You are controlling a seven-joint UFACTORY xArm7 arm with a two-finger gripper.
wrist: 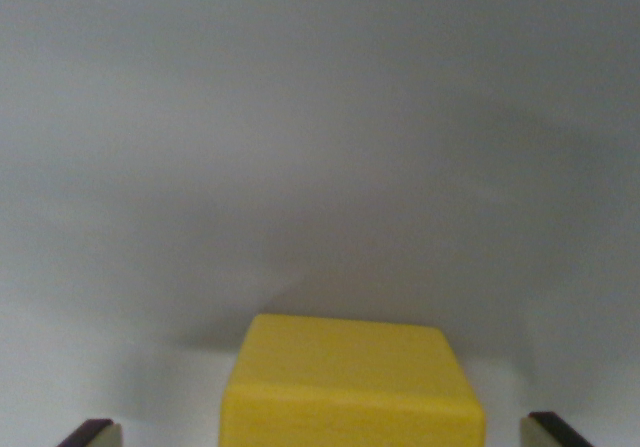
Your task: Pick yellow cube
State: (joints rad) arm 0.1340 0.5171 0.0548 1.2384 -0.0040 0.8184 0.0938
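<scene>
A yellow cube [352,385] rests on a pale grey surface at the bottom middle of the wrist view, its lower part cut off by the frame edge. My gripper [320,435] is open around it. One dark fingertip [92,434] shows at the bottom left and the other fingertip [553,431] at the bottom right. Each stands well apart from the cube's sides, with bare surface in the gaps. The cube sits slightly nearer the wrist view's right finger.
The pale grey surface [320,147] fills the whole upper view, with soft shadows across it. No other object shows.
</scene>
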